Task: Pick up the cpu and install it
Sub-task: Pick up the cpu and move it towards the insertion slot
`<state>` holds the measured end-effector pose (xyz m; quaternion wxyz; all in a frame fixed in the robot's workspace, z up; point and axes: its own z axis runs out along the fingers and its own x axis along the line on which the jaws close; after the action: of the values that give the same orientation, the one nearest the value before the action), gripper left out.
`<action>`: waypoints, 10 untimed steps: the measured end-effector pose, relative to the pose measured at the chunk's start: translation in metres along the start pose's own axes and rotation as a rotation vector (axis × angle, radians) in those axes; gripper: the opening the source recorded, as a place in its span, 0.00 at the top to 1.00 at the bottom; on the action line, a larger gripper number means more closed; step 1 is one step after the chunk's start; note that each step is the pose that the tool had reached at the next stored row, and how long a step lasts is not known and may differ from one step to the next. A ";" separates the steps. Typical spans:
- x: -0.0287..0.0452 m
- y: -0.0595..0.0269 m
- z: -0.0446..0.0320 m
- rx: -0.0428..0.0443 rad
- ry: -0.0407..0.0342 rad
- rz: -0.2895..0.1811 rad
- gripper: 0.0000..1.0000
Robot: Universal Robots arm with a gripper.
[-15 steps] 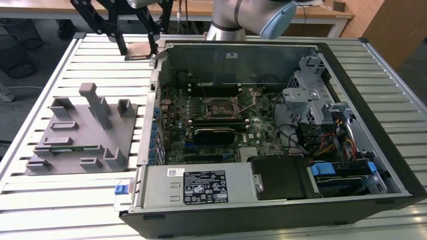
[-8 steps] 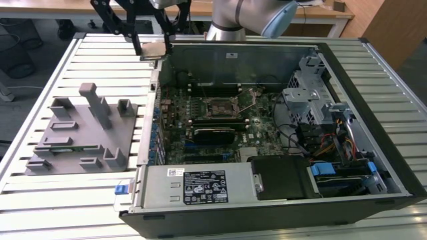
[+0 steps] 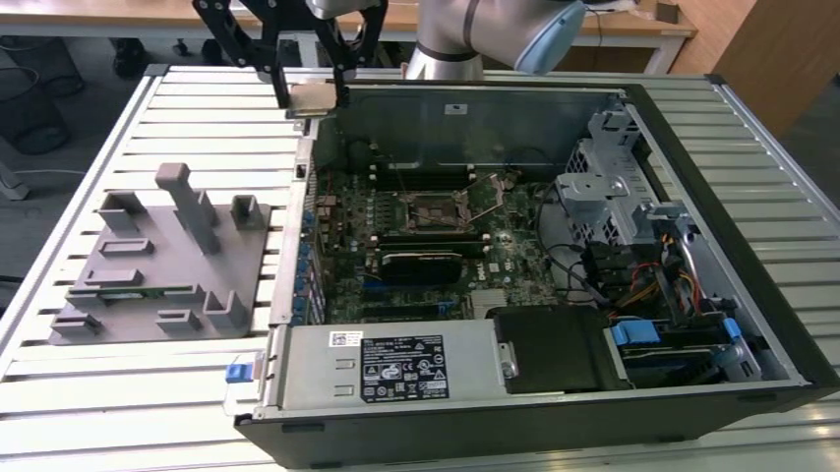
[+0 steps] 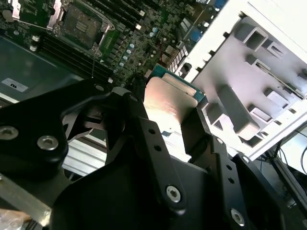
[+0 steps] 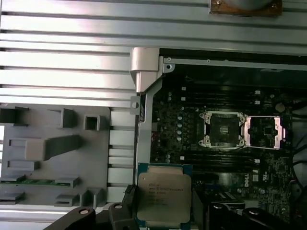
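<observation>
1. The hand (image 3: 313, 90) is closed on the cpu (image 3: 315, 101). Its 2 fingers (image 4: 199, 132) press 2 opposite edges of the chip, and nothing else touches it in either wrist view.
2. In the exterior view, the cpu hangs in the air over the far corner of the open computer case (image 3: 525, 423) on the exterior view's left. It is above the case rim and clear of the slatted counter (image 3: 197, 118).
3. The socket (image 3: 440, 211) lies near the middle of the motherboard. From the hand it is nearer, lower, and toward the exterior view's right, well apart from the chip.
4. The socket looks empty and open, with its metal plate swung aside.
5. The cpu is held flat with its silver lid facing up. It is close to square, so it has no marked long axis. In the first wrist view its edges run roughly parallel to the socket frame.
6. Count: 1 arm, 1 hand, 1 cpu, 1 socket and 1 case. There is also 1 grey fixture (image 3: 157, 265) on the counter, beside the case on the exterior view's left.
</observation>
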<state>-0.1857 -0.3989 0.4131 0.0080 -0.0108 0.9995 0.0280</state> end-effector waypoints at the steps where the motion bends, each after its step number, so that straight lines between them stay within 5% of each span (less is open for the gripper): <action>1: -0.0019 0.0001 0.0002 0.0001 -0.0001 0.002 0.45; 10: -0.0302 0.0021 0.0024 0.0002 -0.0002 0.005 0.45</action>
<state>-0.1555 -0.3960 0.4114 0.0080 -0.0083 0.9995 0.0280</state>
